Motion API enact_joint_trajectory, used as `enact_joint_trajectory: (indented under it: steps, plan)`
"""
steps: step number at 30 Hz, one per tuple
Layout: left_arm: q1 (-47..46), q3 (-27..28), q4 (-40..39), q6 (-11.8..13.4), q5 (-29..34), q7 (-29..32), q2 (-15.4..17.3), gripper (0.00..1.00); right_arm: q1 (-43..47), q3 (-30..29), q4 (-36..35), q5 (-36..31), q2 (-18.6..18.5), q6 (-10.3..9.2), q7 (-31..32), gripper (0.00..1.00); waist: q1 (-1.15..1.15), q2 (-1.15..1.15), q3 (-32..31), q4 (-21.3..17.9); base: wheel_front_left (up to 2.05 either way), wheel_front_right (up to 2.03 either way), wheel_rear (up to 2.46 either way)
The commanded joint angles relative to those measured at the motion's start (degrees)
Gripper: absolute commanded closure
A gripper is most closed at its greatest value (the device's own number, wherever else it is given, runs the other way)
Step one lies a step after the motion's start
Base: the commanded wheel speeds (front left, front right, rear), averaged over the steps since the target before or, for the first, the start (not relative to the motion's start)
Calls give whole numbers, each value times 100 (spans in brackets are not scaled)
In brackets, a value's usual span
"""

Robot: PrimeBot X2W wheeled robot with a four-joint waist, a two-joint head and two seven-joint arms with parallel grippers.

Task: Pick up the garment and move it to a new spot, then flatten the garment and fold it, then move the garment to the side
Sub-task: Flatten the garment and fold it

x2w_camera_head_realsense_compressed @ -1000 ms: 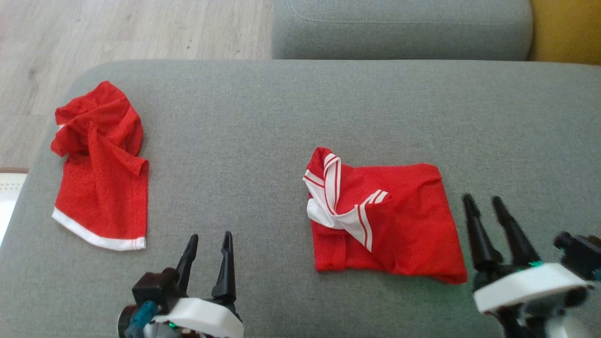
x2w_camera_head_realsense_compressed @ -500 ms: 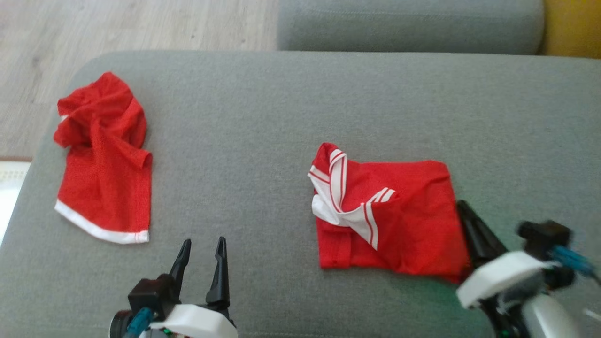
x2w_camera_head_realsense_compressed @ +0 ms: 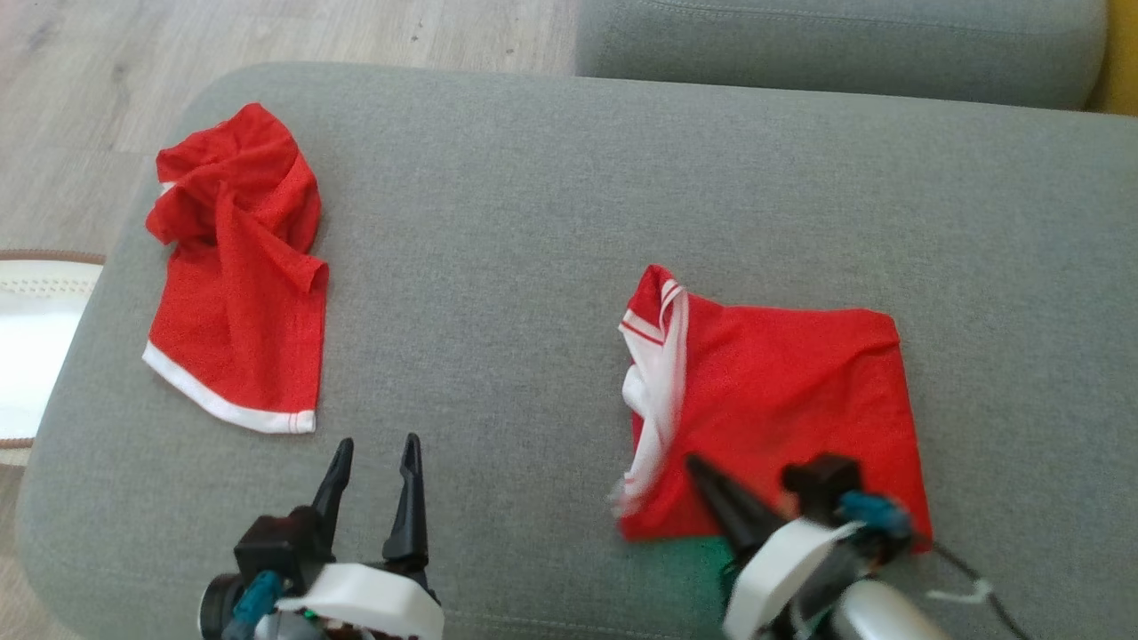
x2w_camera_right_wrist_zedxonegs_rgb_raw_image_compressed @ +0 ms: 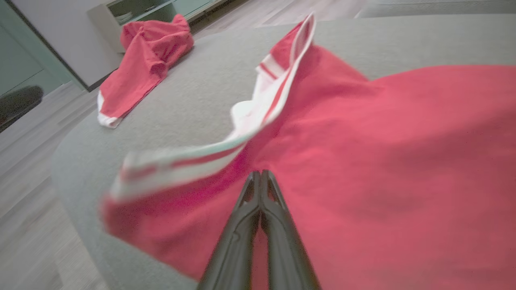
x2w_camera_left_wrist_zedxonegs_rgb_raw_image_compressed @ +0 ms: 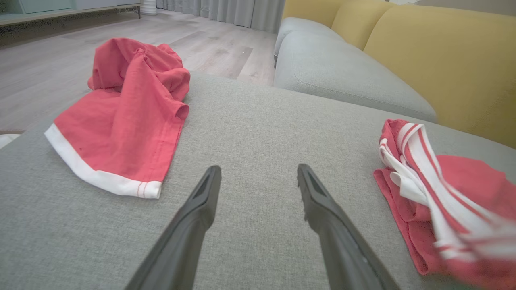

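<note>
The garment (x2w_camera_head_realsense_compressed: 782, 391) is a red piece with a white striped band, lying on the grey sofa seat (x2w_camera_head_realsense_compressed: 498, 222) right of centre. My right gripper (x2w_camera_head_realsense_compressed: 695, 462) is shut, its tips pinching the cloth near the garment's front left part. In the right wrist view the closed fingers (x2w_camera_right_wrist_zedxonegs_rgb_raw_image_compressed: 261, 173) meet in the red fabric (x2w_camera_right_wrist_zedxonegs_rgb_raw_image_compressed: 383, 141), and the striped band hangs blurred to their left. My left gripper (x2w_camera_head_realsense_compressed: 375, 444) stands open over bare cushion at the front left, holding nothing. In the left wrist view the open gripper (x2w_camera_left_wrist_zedxonegs_rgb_raw_image_compressed: 258, 171) has the garment (x2w_camera_left_wrist_zedxonegs_rgb_raw_image_compressed: 443, 193) to its right.
A second red garment with a white hem (x2w_camera_head_realsense_compressed: 240, 284) lies crumpled at the seat's far left, near the rounded edge. Another grey cushion (x2w_camera_head_realsense_compressed: 845, 44) sits behind, with a yellow backrest (x2w_camera_left_wrist_zedxonegs_rgb_raw_image_compressed: 443, 60) beyond. Wood floor (x2w_camera_head_realsense_compressed: 89, 53) and a pale rug (x2w_camera_head_realsense_compressed: 36, 338) lie to the left.
My right gripper shut and moved left from the garment's right side onto its front part; the striped band shifted. The head camera shifted as well. The left gripper stayed open.
</note>
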Motion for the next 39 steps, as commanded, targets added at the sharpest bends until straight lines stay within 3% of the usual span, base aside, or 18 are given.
enact_joint_trajectory:
  steps: [1,7,12,19,20,24,25,27,28,39]
  plan:
    - [-211,223,-207,11,29,-70,-29,0,-205,299,-178,78,17,-4,9,100,0,0,-6,11,0,0,0]
    - [-197,237,-220,28,-6,-70,-29,0,-307,844,-280,259,-63,-4,175,100,0,0,-11,6,0,0,0]
    - [-162,262,-243,53,-34,-70,-29,0,-378,628,-573,359,-127,-4,17,100,0,0,-41,-42,0,0,0]
    - [-102,297,-281,67,-19,-70,-29,0,-72,-484,-1118,26,-270,-4,-280,100,0,0,-160,-138,0,0,0]
    - [-57,316,-288,41,5,-70,-29,0,254,-1105,-1298,-91,-246,-4,-459,100,0,0,-249,-167,0,0,0]
    - [47,411,-275,-31,90,-70,-29,0,709,-1846,-1425,-335,-246,-4,-735,100,0,0,-351,-254,0,0,0]
    - [87,438,-260,-61,124,-70,-29,0,812,-1990,-1440,-391,-246,-4,-801,79,0,0,-383,-278,0,0,0]
    - [172,491,-218,-142,208,-70,-29,0,1012,-2264,-1442,-508,-254,-4,-917,5,0,0,-469,-314,0,0,0]
    - [216,527,-204,-185,238,-70,-29,0,1107,-2356,-1440,-538,-252,-4,-957,0,0,0,-497,-331,0,0,0]
    - [456,959,-262,-517,526,-70,-29,0,1668,-2991,-1243,-638,-179,-4,-1183,0,0,0,-708,-430,0,0,0]
